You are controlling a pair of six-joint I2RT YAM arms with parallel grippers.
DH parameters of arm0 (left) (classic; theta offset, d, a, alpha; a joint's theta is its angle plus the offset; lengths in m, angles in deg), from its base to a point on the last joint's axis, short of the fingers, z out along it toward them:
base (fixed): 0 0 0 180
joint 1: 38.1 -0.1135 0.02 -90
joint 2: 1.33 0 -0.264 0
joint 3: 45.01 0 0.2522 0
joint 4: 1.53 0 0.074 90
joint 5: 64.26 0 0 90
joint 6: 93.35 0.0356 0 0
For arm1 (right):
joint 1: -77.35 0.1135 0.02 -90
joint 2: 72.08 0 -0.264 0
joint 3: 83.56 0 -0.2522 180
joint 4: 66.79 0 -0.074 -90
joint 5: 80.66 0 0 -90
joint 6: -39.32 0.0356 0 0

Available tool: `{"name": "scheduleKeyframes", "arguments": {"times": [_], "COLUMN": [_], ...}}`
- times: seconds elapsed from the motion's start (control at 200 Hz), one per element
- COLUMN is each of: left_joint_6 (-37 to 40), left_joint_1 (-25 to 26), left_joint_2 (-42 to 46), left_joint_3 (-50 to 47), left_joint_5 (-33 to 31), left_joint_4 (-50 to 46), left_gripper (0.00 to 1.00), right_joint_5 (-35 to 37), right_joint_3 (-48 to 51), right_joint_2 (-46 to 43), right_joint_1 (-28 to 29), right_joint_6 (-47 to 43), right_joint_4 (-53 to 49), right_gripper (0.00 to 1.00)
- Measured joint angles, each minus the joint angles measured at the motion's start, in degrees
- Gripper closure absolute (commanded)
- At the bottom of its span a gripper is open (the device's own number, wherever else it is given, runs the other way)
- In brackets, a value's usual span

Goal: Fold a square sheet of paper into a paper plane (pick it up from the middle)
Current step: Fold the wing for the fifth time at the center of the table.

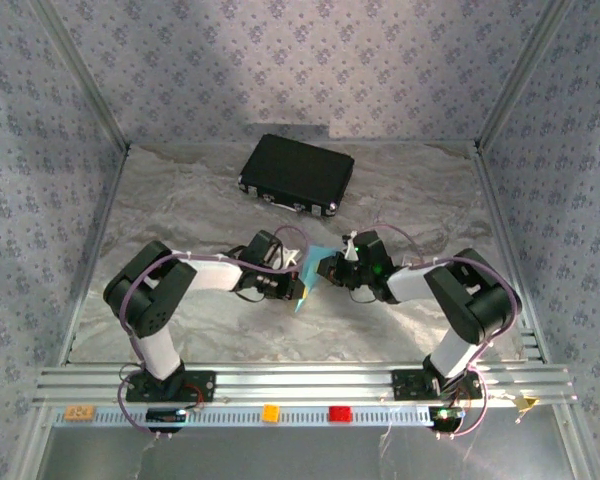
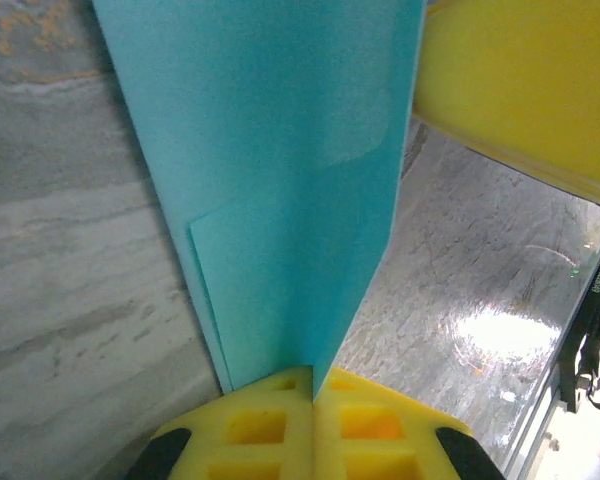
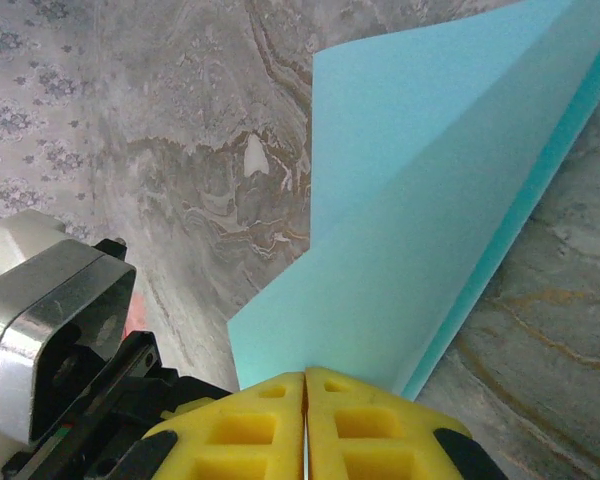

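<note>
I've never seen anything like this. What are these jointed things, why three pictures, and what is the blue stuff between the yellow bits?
They are two robot arms bolted at the near edge of a table. The wide picture comes from a camera above and behind them; the other two come from a small camera on each arm's wrist, looking along its own yellow fingers. On the grey marbled table, near the back, lies a black case. Between the arms, the left gripper is pinched shut, and the right gripper almost shut, on one piece of light blue paper, already creased by folding.
</note>
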Motion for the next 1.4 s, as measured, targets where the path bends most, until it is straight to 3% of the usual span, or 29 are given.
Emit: {"name": "scheduleKeyframes", "arguments": {"times": [0.405,0.794,1.399], "left_joint_6": [-4.44,-5.46,-2.49], "left_joint_1": [-1.73,-1.97,-1.90], "left_joint_2": [-0.76,-1.49,-1.92], "left_joint_3": [-2.58,-3.87,-4.04], "left_joint_5": [2.95,6.78,7.82], "left_joint_4": [5.95,11.04,9.62], "left_gripper": [1.00,1.00,1.00], "right_joint_5": [-2.86,-3.17,-3.48], "right_joint_3": [-1.99,0.02,3.63], "right_joint_2": [3.43,1.20,-2.69], "right_joint_1": [-0.59,-0.98,0.35], "right_joint_6": [0.00,0.00,-0.28], "right_joint_4": [1.55,1.95,0.98], "right_gripper": [0.90,0.90,0.90]}}
